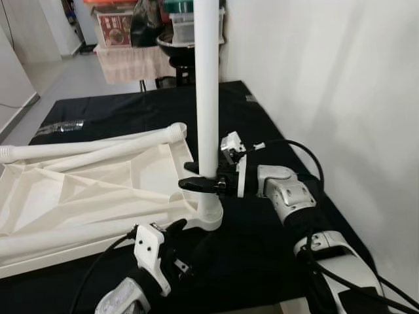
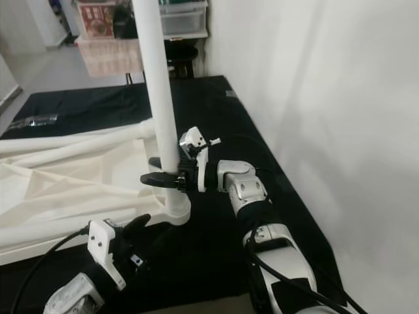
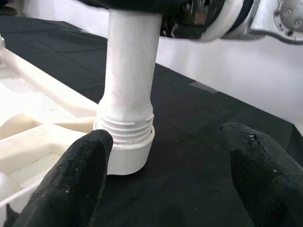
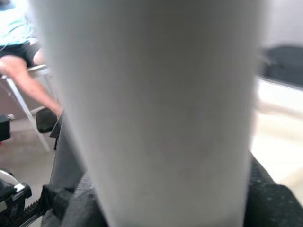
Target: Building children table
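Risk sits at the threads: my right gripper clamps the upright white leg just above its corner socket, at four o'clock on the upturned tabletop. Tilt could cross-thread it, though seating looks incomplete. My left gripper hovers spread, at the socket's seven o'clock.

Upright leg stands in tabletop corner, on mat.
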{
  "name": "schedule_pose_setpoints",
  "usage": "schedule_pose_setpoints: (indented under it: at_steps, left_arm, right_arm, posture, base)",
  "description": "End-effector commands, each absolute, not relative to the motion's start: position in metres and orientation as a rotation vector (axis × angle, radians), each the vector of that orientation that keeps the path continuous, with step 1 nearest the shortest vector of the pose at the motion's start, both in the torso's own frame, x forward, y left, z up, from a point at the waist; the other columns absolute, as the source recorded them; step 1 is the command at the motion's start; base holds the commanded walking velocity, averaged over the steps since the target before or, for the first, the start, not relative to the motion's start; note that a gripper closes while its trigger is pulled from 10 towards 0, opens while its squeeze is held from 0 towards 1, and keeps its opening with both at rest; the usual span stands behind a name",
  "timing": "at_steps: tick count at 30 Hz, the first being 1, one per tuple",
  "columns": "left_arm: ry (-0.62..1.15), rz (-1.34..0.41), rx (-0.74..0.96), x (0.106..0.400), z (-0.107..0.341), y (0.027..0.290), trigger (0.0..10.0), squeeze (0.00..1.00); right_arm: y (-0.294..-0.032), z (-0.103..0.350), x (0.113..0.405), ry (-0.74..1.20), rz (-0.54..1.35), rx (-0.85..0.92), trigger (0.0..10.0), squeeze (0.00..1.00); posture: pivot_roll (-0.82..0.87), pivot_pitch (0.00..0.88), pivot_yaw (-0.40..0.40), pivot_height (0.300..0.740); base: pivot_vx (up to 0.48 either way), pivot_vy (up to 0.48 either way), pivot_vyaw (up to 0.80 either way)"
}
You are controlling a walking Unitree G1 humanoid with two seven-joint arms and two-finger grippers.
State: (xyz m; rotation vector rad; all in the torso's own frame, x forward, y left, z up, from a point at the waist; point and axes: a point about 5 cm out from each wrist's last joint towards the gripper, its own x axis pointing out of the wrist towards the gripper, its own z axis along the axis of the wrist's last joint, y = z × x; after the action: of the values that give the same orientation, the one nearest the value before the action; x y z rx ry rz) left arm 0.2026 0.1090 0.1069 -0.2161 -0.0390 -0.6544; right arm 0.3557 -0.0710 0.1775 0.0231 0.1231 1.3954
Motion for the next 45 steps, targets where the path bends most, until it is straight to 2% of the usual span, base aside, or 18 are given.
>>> schedule_pose_setpoints:
  at_steps: [1,8,10,11,12,13,17,23,24,28,29,30,34,35,36,37,41,45]
  left_arm:
    - [-0.016,-0.647,-0.215,0.202,0.102,0.11,10.0,0.0]
    - [-0.018,-0.651,-0.22,0.201,0.103,0.108,10.0,0.0]
    - [-0.02,-0.651,-0.222,0.199,0.104,0.109,10.0,0.0]
    - [-0.02,-0.651,-0.222,0.199,0.104,0.109,10.0,0.0]
    - [-0.02,-0.651,-0.223,0.199,0.104,0.11,10.0,0.0]
    - [-0.021,-0.652,-0.225,0.198,0.105,0.11,10.0,0.0]
    - [-0.017,-0.657,-0.226,0.198,0.105,0.112,10.0,0.0]
    - [-0.016,-0.664,-0.238,0.2,0.106,0.11,10.0,0.0]
    - [-0.019,-0.656,-0.236,0.2,0.106,0.11,10.0,0.0]
    - [-0.022,-0.648,-0.234,0.2,0.106,0.11,10.0,0.0]
    - [-0.022,-0.649,-0.235,0.2,0.106,0.11,10.0,0.0]
    - [-0.021,-0.651,-0.236,0.2,0.106,0.11,10.0,0.0]
    - [-0.017,-0.657,-0.238,0.2,0.105,0.109,10.0,0.0]
    - [-0.016,-0.659,-0.239,0.2,0.105,0.109,10.0,0.0]
    - [-0.015,-0.66,-0.239,0.201,0.105,0.109,10.0,0.0]
    - [-0.014,-0.66,-0.24,0.201,0.104,0.109,10.0,0.0]
    - [-0.012,-0.66,-0.237,0.202,0.103,0.109,10.0,0.0]
    - [-0.012,-0.66,-0.234,0.202,0.102,0.109,10.0,0.0]
  right_arm:
    - [-0.063,0.171,0.353,0.149,1.434,0.072,0.0,0.0]
    - [-0.085,0.161,0.359,0.14,1.253,0.048,0.0,0.0]
    - [-0.097,0.149,0.365,0.134,0.902,0.041,0.0,0.0]
    - [-0.097,0.149,0.365,0.134,0.902,0.041,0.0,0.0]
    - [-0.103,0.135,0.361,0.159,0.601,0.112,0.0,0.0]
    - [-0.093,0.115,0.338,0.209,0.531,0.119,0.0,0.0]
    - [-0.077,0.107,0.311,0.21,0.581,0.027,0.0,0.0]
    - [-0.081,0.104,0.325,0.271,0.635,0.027,0.0,0.0]
    - [-0.078,0.105,0.327,0.278,0.649,0.016,10.0,0.0]
    - [-0.073,0.112,0.329,0.259,0.672,0.03,10.0,0.0]
    - [-0.071,0.119,0.33,0.244,0.707,0.046,10.0,0.97]
    - [-0.066,0.129,0.331,0.216,0.77,0.051,10.0,1.0]
    - [-0.061,0.148,0.331,0.151,0.884,0.047,10.0,1.0]
    - [-0.061,0.161,0.332,0.097,1.023,0.022,10.0,0.49]
    - [-0.061,0.168,0.333,0.065,1.119,0.003,10.0,0.49]
    - [-0.063,0.174,0.333,0.044,1.232,-0.019,10.0,0.0]
    - [-0.069,0.177,0.345,0.068,1.369,-0.089,10.0,0.0]
    - [-0.07,0.18,0.359,0.101,1.319,-0.051,10.0,0.0]
  posture:
    - [0.04,0.0,-0.002,0.74]
    - [0.02,0.0,-0.003,0.74]
    - [0.02,0.0,-0.005,0.74]
    - [0.02,0.0,-0.005,0.74]
    - [0.0,0.0,-0.002,0.74]
    - [0.0,0.0,0.012,0.74]
    - [-0.03,0.0,0.024,0.74]
    - [0.0,0.0,0.008,0.74]
    - [0.0,0.0,0.008,0.74]
    - [0.0,0.0,0.007,0.74]
    - [0.0,0.0,0.007,0.74]
    - [0.01,0.0,0.007,0.74]
    - [0.01,0.0,0.009,0.74]
    - [0.01,0.0,0.007,0.74]
    - [0.01,0.0,0.007,0.74]
    - [0.02,0.0,0.007,0.74]
    - [0.02,0.0,0.005,0.74]
    - [0.04,0.0,0.0,0.74]
  base:
    - [0.0,0.0,0.0]
    - [0.0,0.0,0.0]
    - [0.0,0.0,0.0]
    - [0.0,0.0,0.0]
    - [0.0,0.0,0.0]
    - [0.0,0.0,0.0]
    - [0.0,0.0,0.0]
    - [0.0,0.0,0.0]
    - [0.0,0.0,0.0]
    - [0.0,0.0,0.0]
    - [0.0,0.0,0.0]
    - [0.0,0.0,0.0]
    - [0.0,0.0,0.0]
    - [0.0,0.0,0.0]
    - [0.0,0.0,0.0]
    - [0.0,0.0,0.0]
    - [0.0,0.0,0.0]
    - [0.0,0.0,0.0]
